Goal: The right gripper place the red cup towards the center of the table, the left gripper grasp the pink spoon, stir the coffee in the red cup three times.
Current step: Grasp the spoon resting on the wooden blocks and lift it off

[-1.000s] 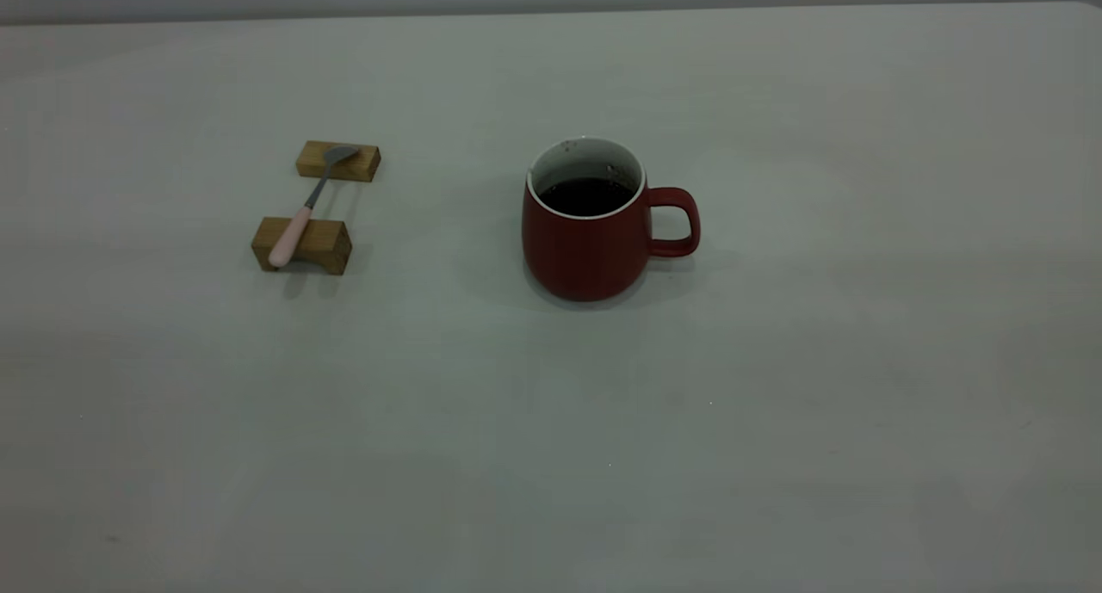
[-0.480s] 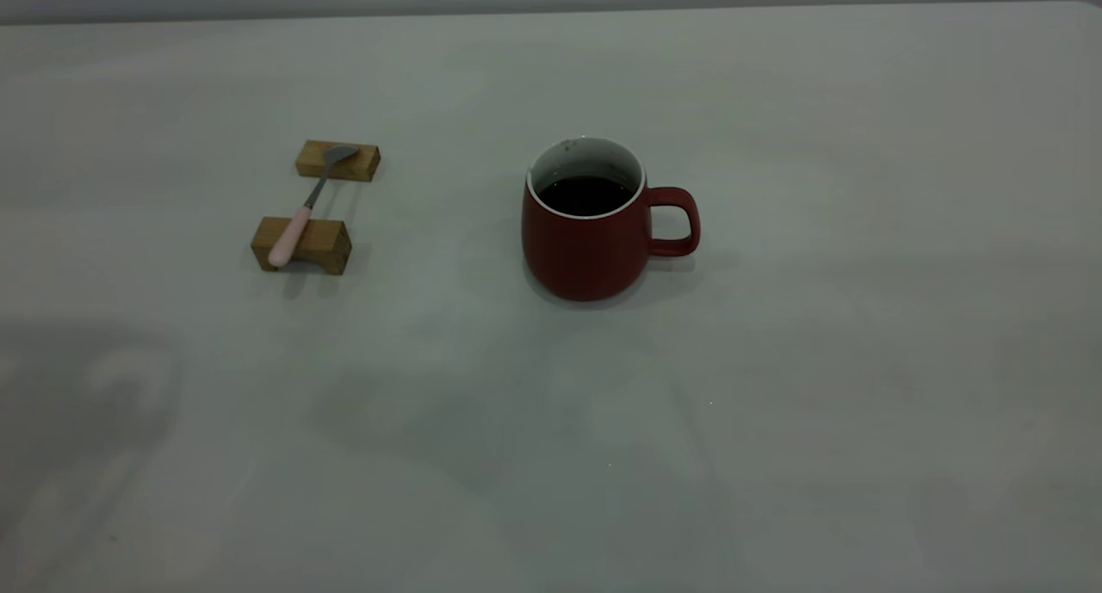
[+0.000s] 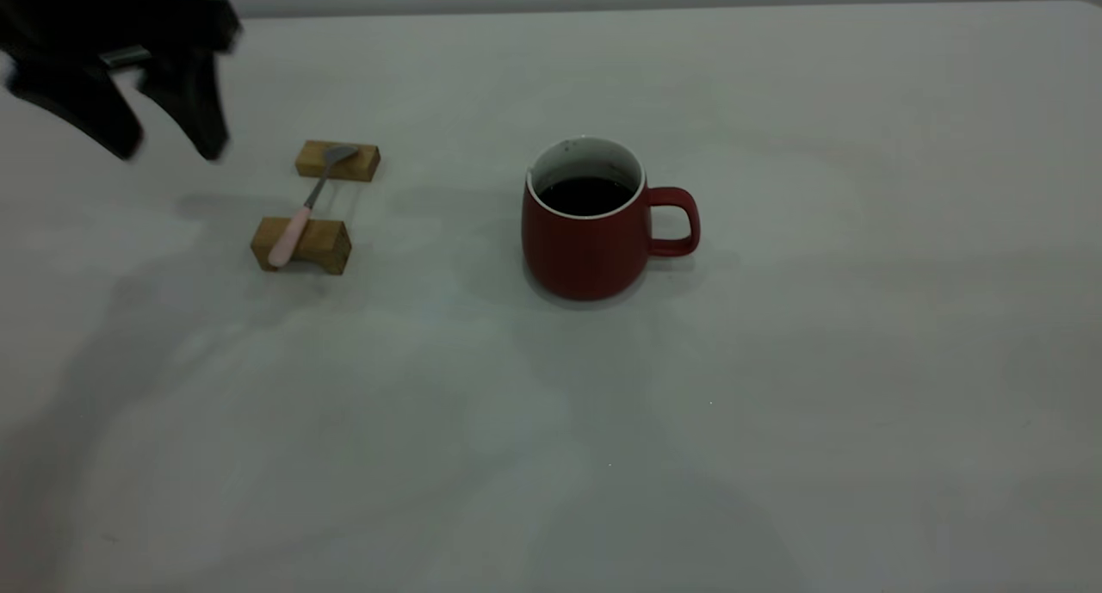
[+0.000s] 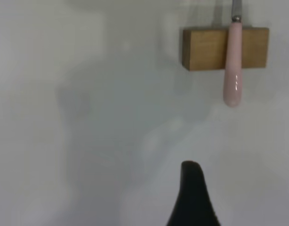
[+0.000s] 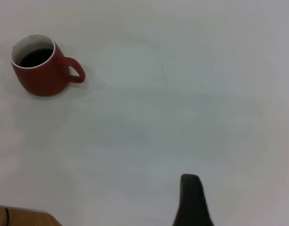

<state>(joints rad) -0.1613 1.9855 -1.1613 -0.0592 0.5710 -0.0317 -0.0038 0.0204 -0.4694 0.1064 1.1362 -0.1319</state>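
Left gripper (image 3: 170, 150): high over the far left part of the table (image 3: 775, 404), jaws spread wide, nothing between them. Right gripper (image 5: 191, 202): outside the exterior view, well apart from the red cup (image 3: 585, 249) as seen from its own wrist; jaws open.

Pink spoon (image 3: 301, 214): bridged across two wooden blocks, pale handle on the near block (image 3: 323, 247), metal bowl on the far block (image 3: 357, 164). Long axis slanted, from the handle end at near-left up to the bowl at far-right. Lies to the right of the open jaws and lower, near but apart, not touched. In the left wrist view, handle end (image 4: 232, 70) hanging free past the block edge, off to one side of the visible fingertip.

Red cup: upright about mid-table, loop handle toward the exterior view's right, coffee (image 3: 587, 195) inside, well apart from the spoon.

Clearly nearer to the spoon on the left arm's side. Probably needs a shift sideways over the handle, then a turn of the wrist to bring the jaws across the slanted axis, then a descent between the blocks.
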